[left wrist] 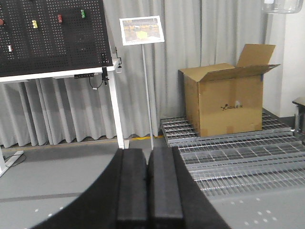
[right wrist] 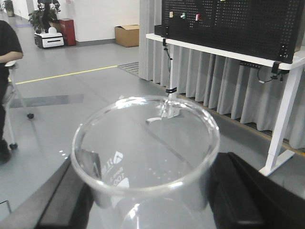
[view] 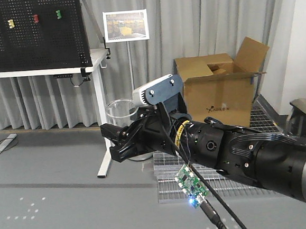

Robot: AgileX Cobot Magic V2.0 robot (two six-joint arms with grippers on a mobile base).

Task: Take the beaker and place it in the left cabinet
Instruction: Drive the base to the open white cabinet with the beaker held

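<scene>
The carry looks to be the step in hand: the right arm reaches from the lower right of the front view toward its centre, and the right claw is clamped on the beaker. The beaker stands upright and off any surface, filling the lower middle of the right wrist view, gripped from both sides. The left cabinet shows in no view, so the next move likely calls for turning to find it, then bringing the glass across level to a shelf before letting go. The left claw, bottom centre of its own view, is pressed closed and grips nothing. Around: the white counter with its black pegboard at upper left, whose leg and edge lie nearest the beaker's likely path; an open cardboard box right of centre on metal grating; a person at the left edge of the right wrist view; a sign on a thin pole at upper middle; and a small circuit board hanging under the arm.
</scene>
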